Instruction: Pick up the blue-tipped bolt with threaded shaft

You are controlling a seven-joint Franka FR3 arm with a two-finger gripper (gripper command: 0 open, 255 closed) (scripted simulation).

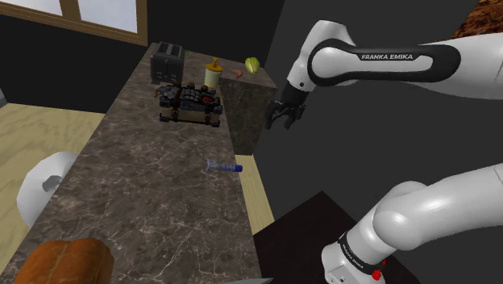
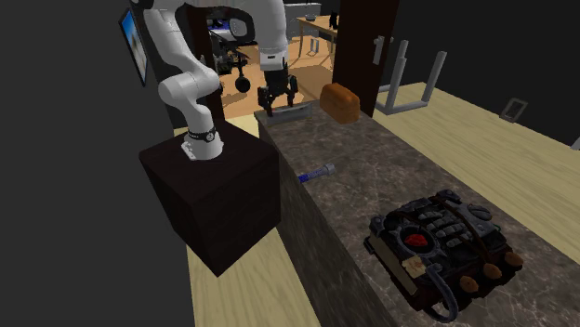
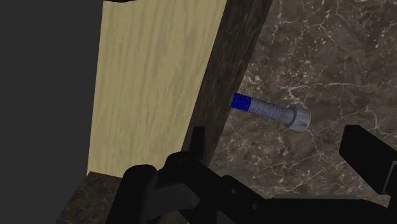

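Resting on dark marbled counter point(image 1: 145, 185), bolt point(image 1: 224, 167), pale wood floor point(image 1: 48, 129)

Brown loaf point(image 1: 64, 260) — clipped by shoulder view's edge; end effector point(image 3: 273, 135) finger — by wrist view's.

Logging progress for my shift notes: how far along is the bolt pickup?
Done: nothing yet; the bolt lies flat on the countertop near its edge. In hand: the gripper hangs open in the air, clear of the bolt, empty. Left: descend, close on the bolt, lift.
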